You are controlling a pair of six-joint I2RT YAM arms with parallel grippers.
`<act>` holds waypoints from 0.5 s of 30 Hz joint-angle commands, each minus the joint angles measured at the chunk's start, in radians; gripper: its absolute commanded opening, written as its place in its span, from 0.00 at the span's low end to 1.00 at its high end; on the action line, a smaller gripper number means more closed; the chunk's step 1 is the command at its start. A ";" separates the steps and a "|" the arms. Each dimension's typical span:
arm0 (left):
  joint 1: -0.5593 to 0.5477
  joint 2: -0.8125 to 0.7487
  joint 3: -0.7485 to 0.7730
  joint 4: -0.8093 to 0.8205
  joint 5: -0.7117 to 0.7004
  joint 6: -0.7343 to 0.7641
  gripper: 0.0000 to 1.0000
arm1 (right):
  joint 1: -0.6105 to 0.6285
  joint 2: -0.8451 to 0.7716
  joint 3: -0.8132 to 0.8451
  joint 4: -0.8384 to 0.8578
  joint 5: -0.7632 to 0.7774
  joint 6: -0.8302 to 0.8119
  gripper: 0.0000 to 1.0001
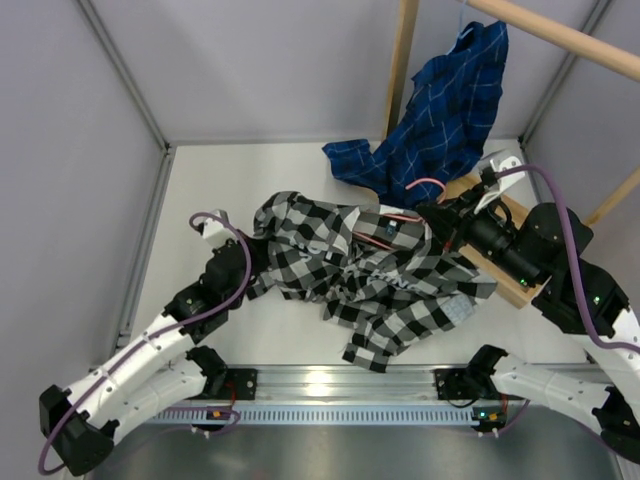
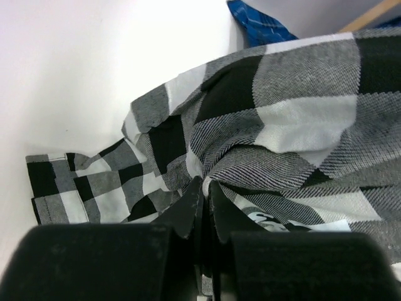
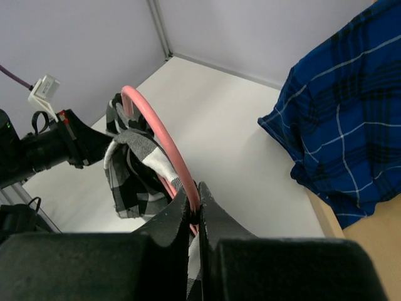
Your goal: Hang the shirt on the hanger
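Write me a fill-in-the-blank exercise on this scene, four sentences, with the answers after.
1. The shirt pinched by the left pincer is checked black and ___.
2. The right pincer is shut on the ___ hanger.
3. The other shirt, at the back, is ___ plaid.
4. Both pincers are ___.

Missing words: white; pink; blue; shut.

Pink hanger (image 3: 152, 125) pinched between fingers (image 3: 216, 219), checked shirt (image 3: 135, 172) seemingly draped over it, blue shirt (image 3: 344, 119) at right
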 commanded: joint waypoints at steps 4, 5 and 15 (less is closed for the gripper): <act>0.018 -0.065 0.057 0.117 0.274 0.216 0.84 | 0.010 0.015 0.055 0.078 0.003 0.001 0.00; 0.018 -0.078 0.078 0.118 0.316 0.246 0.92 | 0.010 0.020 0.061 0.077 -0.004 -0.005 0.00; 0.018 0.072 0.528 -0.019 0.903 0.672 0.93 | 0.008 0.007 0.060 0.074 -0.062 -0.009 0.00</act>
